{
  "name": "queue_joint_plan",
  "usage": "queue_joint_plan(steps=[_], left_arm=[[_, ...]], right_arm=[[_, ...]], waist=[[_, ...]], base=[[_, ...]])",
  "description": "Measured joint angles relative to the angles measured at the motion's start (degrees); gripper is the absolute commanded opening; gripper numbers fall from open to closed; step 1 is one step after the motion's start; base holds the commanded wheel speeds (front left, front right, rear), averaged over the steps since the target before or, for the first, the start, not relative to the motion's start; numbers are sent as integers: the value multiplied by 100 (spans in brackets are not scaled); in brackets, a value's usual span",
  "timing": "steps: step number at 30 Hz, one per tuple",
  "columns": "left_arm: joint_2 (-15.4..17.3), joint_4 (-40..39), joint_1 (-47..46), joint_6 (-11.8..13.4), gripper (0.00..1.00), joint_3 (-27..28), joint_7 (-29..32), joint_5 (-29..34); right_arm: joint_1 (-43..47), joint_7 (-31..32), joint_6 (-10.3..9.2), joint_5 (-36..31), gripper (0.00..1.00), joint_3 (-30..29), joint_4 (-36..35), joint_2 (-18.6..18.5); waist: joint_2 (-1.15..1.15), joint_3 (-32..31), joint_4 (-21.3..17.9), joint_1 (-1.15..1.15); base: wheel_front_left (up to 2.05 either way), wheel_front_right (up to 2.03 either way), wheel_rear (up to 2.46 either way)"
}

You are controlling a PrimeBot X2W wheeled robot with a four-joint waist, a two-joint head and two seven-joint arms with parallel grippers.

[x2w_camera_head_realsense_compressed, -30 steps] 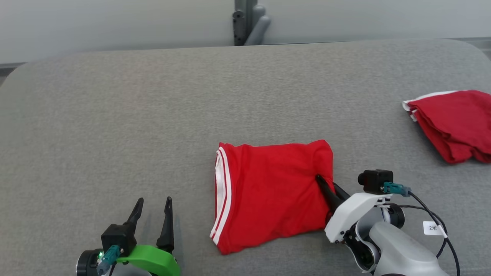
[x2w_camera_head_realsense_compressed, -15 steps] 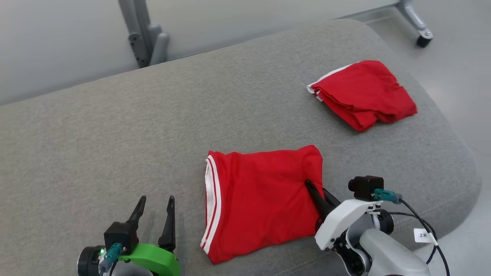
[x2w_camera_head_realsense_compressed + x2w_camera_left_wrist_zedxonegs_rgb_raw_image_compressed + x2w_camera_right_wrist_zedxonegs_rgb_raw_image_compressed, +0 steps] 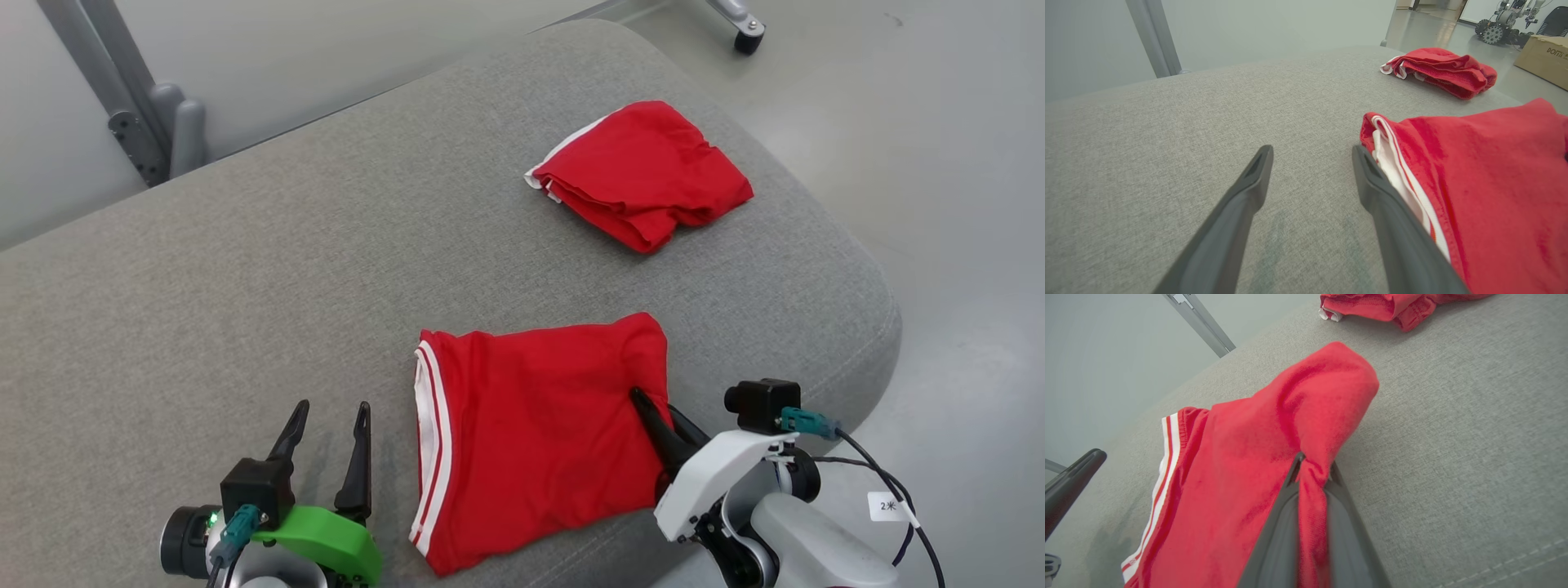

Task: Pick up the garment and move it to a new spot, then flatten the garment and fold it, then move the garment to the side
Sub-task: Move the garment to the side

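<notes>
Grey cushion, garment edge clamped in right tool, left tool apart alongside

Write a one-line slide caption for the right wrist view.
Right gripper pinching an edge of the folded red garment on a grey padded surface; second red garment beyond.

From where I stand, cloth pinched in the right gripper covers the inner faces of its fingers. The second red garment, near the grey cushion's far right corner, is cut by the right wrist view's top edge. The cardboard box runs off the left wrist view's right edge, and its print is only partly readable.
</notes>
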Motion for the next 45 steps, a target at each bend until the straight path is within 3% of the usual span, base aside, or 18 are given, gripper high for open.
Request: queue_joint_plan(steps=[10, 19, 28, 39, 40, 41, 45], left_arm=[[0, -93, -127, -54, 100, -62, 0, 130], [-1, -213, -271, -96, 100, -96, 0, 231], [-2, -185, -520, -105, 100, -92, 0, 414], [3, -231, -687, -138, 100, -30, 0, 563], [3, -242, -701, -138, 100, -29, 0, 570], [3, -249, -711, -138, 100, -24, 0, 582], [3, -260, -724, -137, 100, 9, 0, 604]], right_arm=[[-7, 0, 0, -38, 0, -22, -69, -23], [-552, 0, 0, -354, 0, -77, -332, -197], [-2324, 0, 1, -547, 0, -25, 163, -909], [-3361, 0, 2, -747, 0, -709, 1887, -1959], [-3419, 0, 2, -832, 91, -862, 2040, -2030], [-3473, 0, 2, -994, 100, -1037, 2140, -2119], [-3549, -1, 1, -1545, 100, -1962, 2405, -2304]], waist=[[0, 268, -183, 0], [0, 538, 12, 0], [0, 918, 484, 0], [0, 1284, 1155, 0], [0, 1314, 1211, 0], [0, 1344, 1265, 0], [0, 1443, 1458, 0]], base=[[0, 0, 0], [0, 0, 0], [0, 0, 0], [0, 0, 0], [0, 0, 0], [0, 0, 0], [0, 0, 0]])
